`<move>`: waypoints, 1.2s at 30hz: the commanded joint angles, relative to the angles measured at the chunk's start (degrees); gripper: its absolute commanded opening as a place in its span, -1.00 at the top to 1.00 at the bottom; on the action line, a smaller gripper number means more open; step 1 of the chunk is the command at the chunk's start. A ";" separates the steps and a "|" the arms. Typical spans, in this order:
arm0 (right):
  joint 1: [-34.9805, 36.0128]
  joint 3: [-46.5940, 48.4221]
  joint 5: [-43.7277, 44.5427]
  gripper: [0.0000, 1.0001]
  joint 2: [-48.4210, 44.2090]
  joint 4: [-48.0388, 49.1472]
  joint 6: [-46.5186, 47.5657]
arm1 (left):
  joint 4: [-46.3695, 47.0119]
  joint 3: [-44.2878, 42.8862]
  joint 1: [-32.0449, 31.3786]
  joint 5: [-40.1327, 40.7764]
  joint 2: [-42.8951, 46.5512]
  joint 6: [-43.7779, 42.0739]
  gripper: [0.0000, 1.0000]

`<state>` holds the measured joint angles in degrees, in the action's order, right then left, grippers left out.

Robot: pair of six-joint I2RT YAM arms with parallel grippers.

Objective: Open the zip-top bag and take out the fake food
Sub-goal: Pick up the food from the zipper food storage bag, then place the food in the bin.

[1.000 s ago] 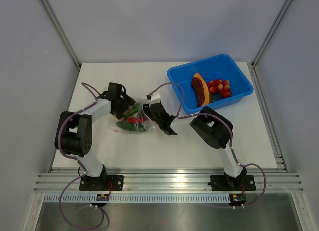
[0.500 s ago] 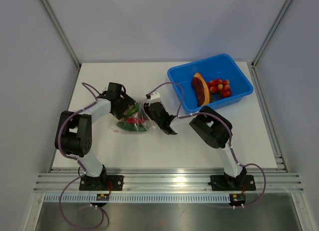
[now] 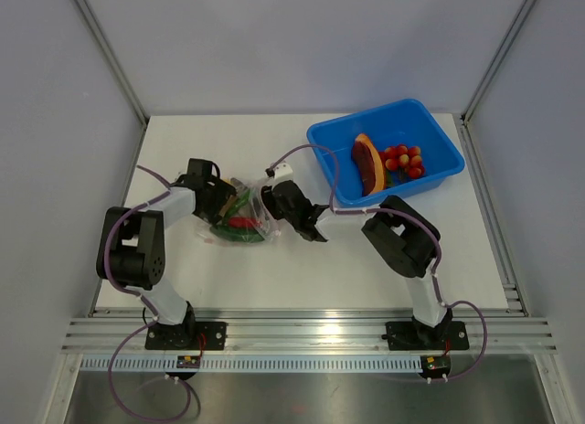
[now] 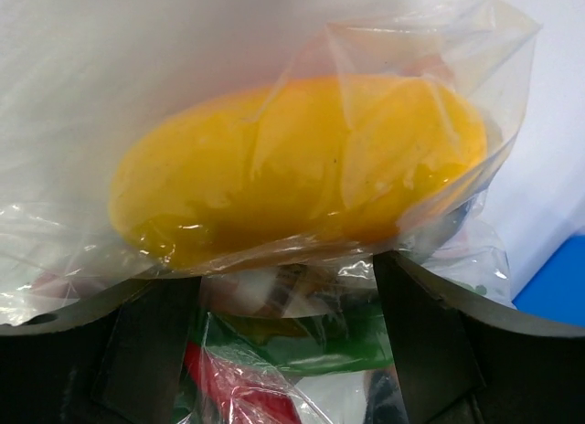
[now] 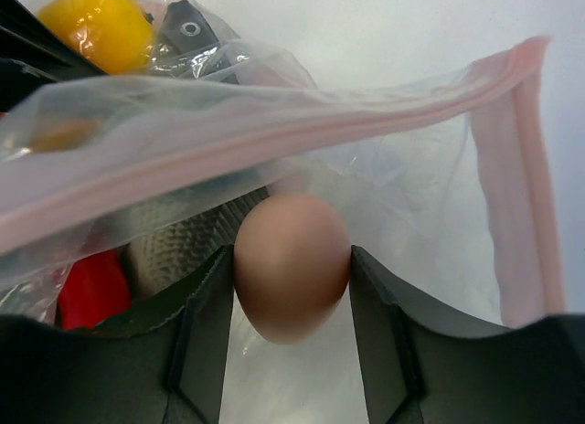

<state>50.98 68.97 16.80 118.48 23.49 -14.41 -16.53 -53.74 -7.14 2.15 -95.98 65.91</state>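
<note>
Right wrist view: the egg (image 5: 292, 250) is pinched by the right end effector (image 5: 291, 282) at the opened zip-top bag (image 5: 411, 196) mouth. Whether the left end effector (image 4: 288, 287) grips it cannot be determined. The wedge (image 3: 367, 164) and tomatoes (image 3: 402, 161) lie in the blue bin (image 3: 430, 122); the yellow fruit (image 4: 302, 168) is not yet removed.

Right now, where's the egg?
Right wrist view, centre: the egg sits pinched in the right gripper, just below the pink zip strip of the zip-top bag.
</note>
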 commanded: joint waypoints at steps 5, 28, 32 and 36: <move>-0.27 3.89 -3.44 0.04 -7.82 -11.25 -0.09 | -2.19 1.79 0.37 4.70 4.05 1.77 -0.57; -12.39 -7.97 -6.60 0.03 -30.58 -13.99 -9.13 | -1.40 2.67 -0.07 3.91 4.93 1.59 -0.55; -17.49 -11.39 -4.85 0.03 -34.44 -14.61 -13.09 | -0.87 3.02 -0.86 3.91 6.60 1.50 -0.54; -21.27 -12.98 -0.29 0.00 -36.91 -15.57 -14.41 | -1.57 2.93 -1.91 5.66 8.71 1.33 -0.57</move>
<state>31.27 57.01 12.14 84.47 8.08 -25.89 -18.61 -50.87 -8.21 5.69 -90.78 67.35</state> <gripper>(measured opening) 0.559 0.779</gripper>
